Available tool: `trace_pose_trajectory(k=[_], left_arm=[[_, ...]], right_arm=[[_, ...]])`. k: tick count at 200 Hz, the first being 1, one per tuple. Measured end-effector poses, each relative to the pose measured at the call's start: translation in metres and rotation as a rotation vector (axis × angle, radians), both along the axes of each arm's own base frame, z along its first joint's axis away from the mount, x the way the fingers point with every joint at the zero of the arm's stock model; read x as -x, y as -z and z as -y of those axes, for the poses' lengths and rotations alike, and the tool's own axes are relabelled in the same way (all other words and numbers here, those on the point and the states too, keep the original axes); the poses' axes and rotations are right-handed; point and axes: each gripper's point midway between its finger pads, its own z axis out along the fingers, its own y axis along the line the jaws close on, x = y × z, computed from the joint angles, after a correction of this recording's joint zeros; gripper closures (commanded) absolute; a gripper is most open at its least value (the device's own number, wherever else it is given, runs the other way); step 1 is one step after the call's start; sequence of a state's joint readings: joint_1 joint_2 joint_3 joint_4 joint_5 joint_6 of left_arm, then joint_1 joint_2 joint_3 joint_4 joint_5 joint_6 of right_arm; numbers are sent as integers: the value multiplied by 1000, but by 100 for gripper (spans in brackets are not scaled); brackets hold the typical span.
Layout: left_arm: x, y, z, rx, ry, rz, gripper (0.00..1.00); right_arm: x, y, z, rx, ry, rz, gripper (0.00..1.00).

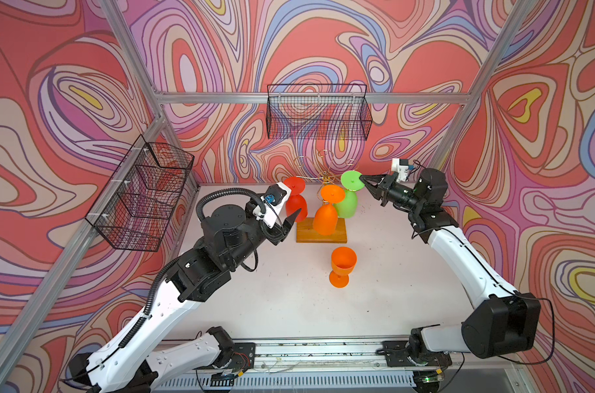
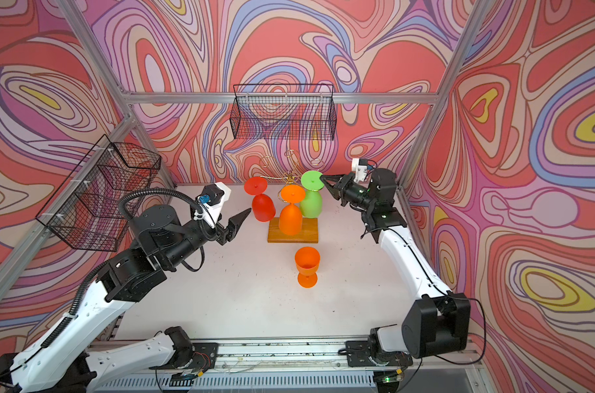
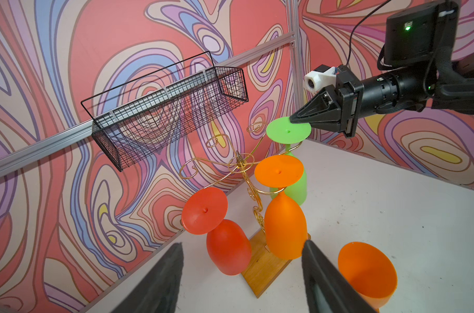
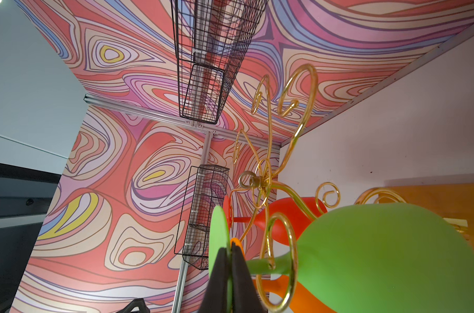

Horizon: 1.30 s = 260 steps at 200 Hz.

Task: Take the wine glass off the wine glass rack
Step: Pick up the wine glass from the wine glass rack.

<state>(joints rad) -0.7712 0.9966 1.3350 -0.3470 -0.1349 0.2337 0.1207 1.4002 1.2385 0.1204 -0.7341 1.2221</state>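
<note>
The wine glass rack [image 1: 320, 234] [image 2: 292, 234] [image 3: 263, 268], a gold wire tree on a wooden base, stands at the back of the table. A green wine glass [image 1: 348, 204] [image 2: 310, 206] [image 4: 393, 257] hangs upside down from a spiral arm. My right gripper [image 1: 362, 178] [image 2: 323, 177] [image 3: 294, 119] [image 4: 229, 252] is shut on the rim of its foot disc. A red glass [image 1: 296, 204] [image 3: 227, 252] and an orange glass [image 1: 325, 217] [image 3: 284, 227] also hang there. My left gripper [image 1: 295, 215] [image 2: 245, 214] [image 3: 241, 245] stands open and holds nothing, just left of the red bowl.
Another orange glass [image 1: 343, 262] [image 2: 307, 262] [image 3: 366, 271] stands upright on the white table in front of the rack. A black wire basket [image 1: 318, 112] hangs on the back wall above the rack. A second basket [image 1: 143, 197] hangs on the left wall.
</note>
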Motion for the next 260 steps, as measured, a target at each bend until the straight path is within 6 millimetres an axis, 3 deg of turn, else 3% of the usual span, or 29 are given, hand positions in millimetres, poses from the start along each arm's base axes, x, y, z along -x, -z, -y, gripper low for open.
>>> trace_pose_trajectory(k=[62, 207, 260], left_arm=[[0, 0, 0, 0, 0, 0, 32], [0, 0, 0, -1, 0, 0, 32], [0, 0, 0, -1, 3, -1, 32]], right_arm=[[-11, 9, -2, 2, 4, -14, 100], [-21, -11, 0, 23, 33, 59, 100], [-25, -10, 2, 50, 55, 69, 100]])
